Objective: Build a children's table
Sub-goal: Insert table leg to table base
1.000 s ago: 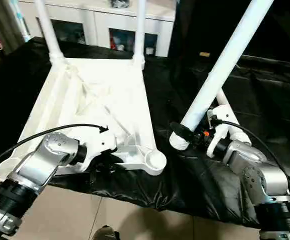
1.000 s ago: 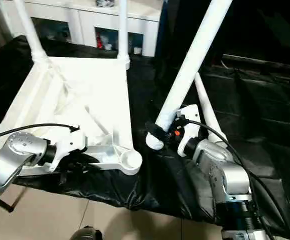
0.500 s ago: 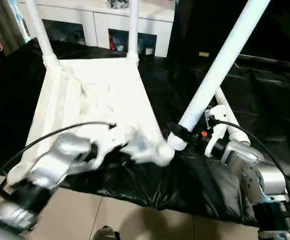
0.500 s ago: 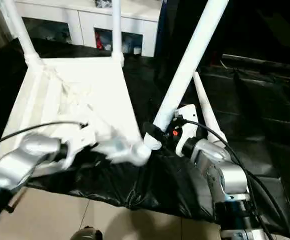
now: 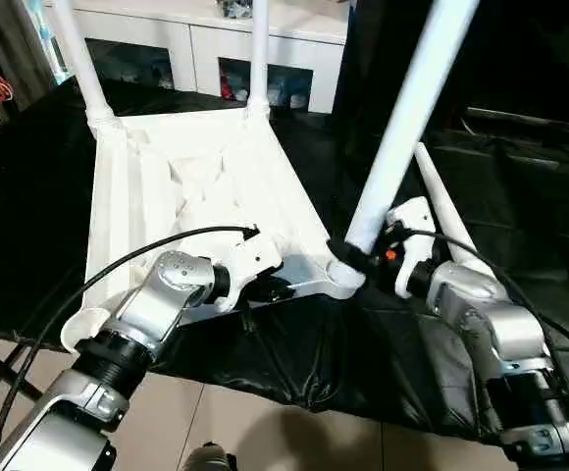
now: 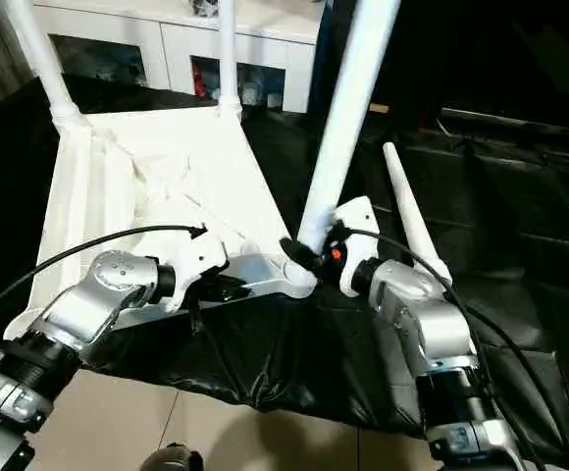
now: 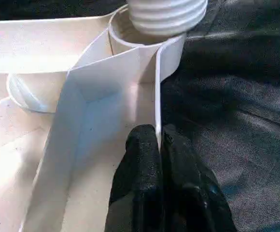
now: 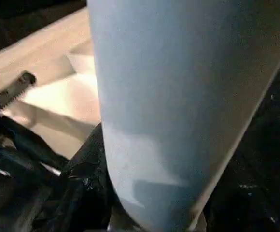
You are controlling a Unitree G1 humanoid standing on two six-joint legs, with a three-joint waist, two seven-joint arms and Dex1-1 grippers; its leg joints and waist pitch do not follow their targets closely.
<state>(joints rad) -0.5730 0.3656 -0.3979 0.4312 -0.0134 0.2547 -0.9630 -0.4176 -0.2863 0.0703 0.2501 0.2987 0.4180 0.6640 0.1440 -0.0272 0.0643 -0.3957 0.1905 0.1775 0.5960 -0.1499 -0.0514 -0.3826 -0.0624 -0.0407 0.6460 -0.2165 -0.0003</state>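
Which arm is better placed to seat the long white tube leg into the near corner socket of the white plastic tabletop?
The right. The right gripper already holds the long white tube leg, its threaded end at the near corner socket. The left gripper is pinching the white plastic tabletop's rim, steadying it.

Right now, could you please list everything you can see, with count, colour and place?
Table top: one, white, upside down on the black cloth.
Fitted legs: two, white, upright in the far corner sockets.
Held leg: one, white, threaded end at the near right corner socket.
Loose leg: one, white, lying on the cloth at right.
Black cloth: one, covering the work surface.
Cabinet: one, white, glass doors, behind.
Left gripper: black, shut on the table top's near edge wall.
Right gripper: black, clamped on the held leg.
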